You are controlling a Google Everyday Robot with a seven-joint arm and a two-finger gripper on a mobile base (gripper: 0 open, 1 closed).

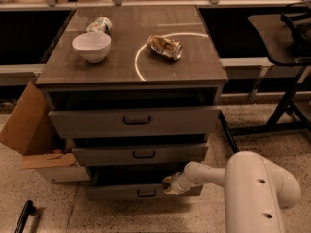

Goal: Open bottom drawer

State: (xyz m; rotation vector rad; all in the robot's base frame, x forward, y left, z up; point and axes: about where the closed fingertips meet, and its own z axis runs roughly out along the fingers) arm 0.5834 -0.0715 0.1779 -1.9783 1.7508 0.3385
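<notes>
The bottom drawer, lowest of three in the table, stands partly pulled out, its inside dark. The gripper sits at the top edge of the drawer's front panel, right of the handle; whether it grips anything cannot be told. On the table top are a white bowl, a crushed can and a tipped can. An open cardboard box sits on the speckled floor to the left.
</notes>
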